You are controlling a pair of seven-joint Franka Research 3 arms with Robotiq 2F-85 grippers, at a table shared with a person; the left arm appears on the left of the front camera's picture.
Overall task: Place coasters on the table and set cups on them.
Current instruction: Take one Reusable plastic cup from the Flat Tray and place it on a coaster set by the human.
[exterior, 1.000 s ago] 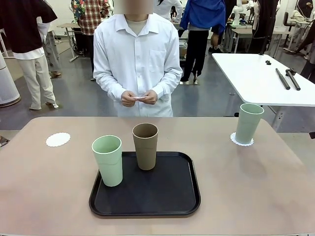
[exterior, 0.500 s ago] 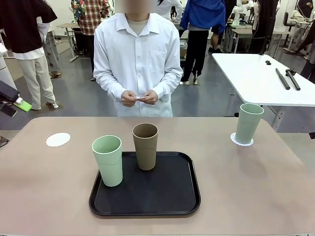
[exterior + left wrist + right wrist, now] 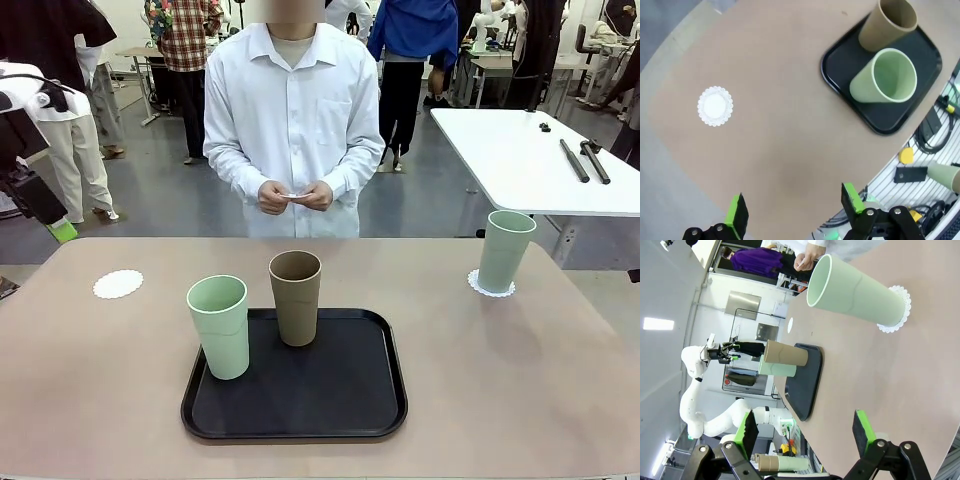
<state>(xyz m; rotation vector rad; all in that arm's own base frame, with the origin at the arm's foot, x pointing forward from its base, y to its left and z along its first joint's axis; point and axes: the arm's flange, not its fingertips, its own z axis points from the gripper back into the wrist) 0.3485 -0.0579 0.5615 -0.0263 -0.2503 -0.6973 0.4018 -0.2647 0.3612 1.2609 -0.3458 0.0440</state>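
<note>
Beige-pink table lies spread out below my left claw, which hangs high over the table's edge with its green-padded fingers wide apart and nothing between them. Ahead of that claw, off toward one finger, a bare coaster lies flat on the table, well apart from everything else. Farther off, past the other finger, sits a black tray. On it stand a mint cup and a tan cup, both upright and just beside each other, the mint one nearer the claw.

My right claw hangs high near the table's edge, also spread wide and holding nothing. Straight ahead of it, near, the second mint cup stands on a lace-edged coaster, whose scalloped rim peeks out around the cup's base. Well beyond that cup from this claw sit the tray and its two cups.

Across the table from both claws a person in a white shirt stands with both hands together at the waist, pinching something small and white that I cannot make out.
</note>
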